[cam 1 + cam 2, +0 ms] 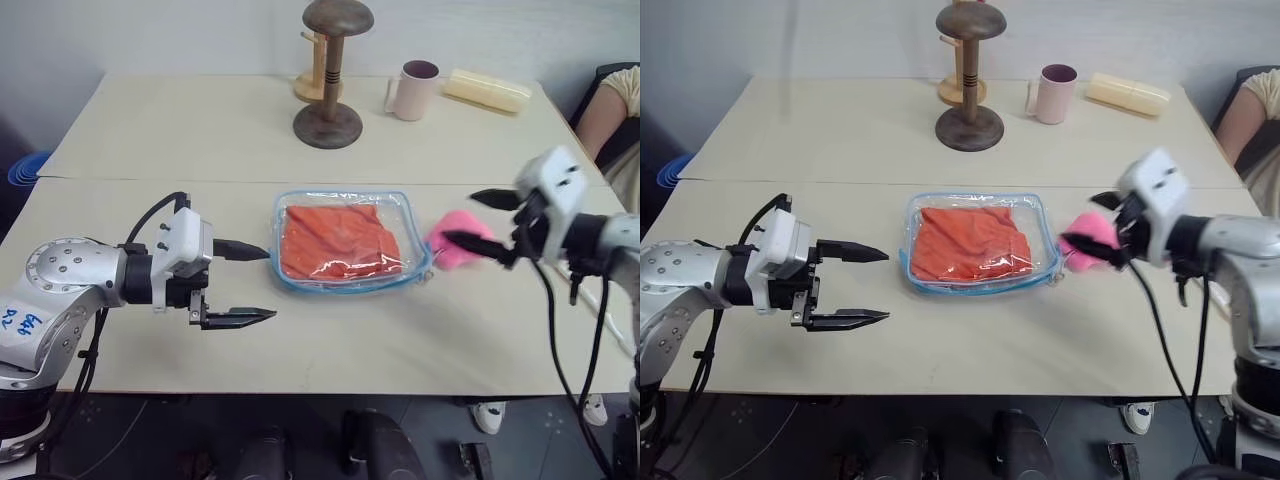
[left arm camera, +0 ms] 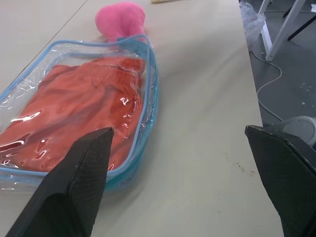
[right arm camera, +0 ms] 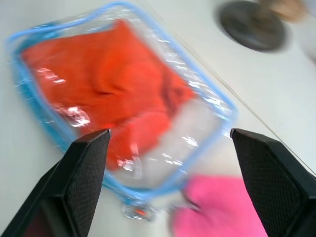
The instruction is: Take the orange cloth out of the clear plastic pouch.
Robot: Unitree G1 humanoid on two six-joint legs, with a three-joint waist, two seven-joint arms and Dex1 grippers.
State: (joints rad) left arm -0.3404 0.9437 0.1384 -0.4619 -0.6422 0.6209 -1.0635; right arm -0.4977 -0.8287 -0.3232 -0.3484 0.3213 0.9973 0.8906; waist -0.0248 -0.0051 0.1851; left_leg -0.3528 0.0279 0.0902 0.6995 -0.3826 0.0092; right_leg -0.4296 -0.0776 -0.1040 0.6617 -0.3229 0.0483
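Note:
The clear plastic pouch [image 1: 408, 215], with blue zipper trim, lies flat in the middle of the near table. The wrinkled orange cloth [image 1: 335, 240] is inside it and fills most of it. My left gripper [image 1: 270, 283] is open, hovering just left of the pouch and pointing at it, with nothing between its fingers. My right gripper [image 1: 460, 218] is open too, raised above the table to the right of the pouch, over a fluffy pink plush [image 1: 458, 252] that sits against the pouch's right end. In the right wrist view the cloth [image 3: 98, 74] shows through the plastic.
At the back of the table stand a dark wooden stand [image 1: 328, 100], a pink mug [image 1: 415, 90] and a pale yellow case [image 1: 487, 90]. A person's arm [image 1: 612, 110] is at the far right edge. Bare tabletop lies in front of the pouch.

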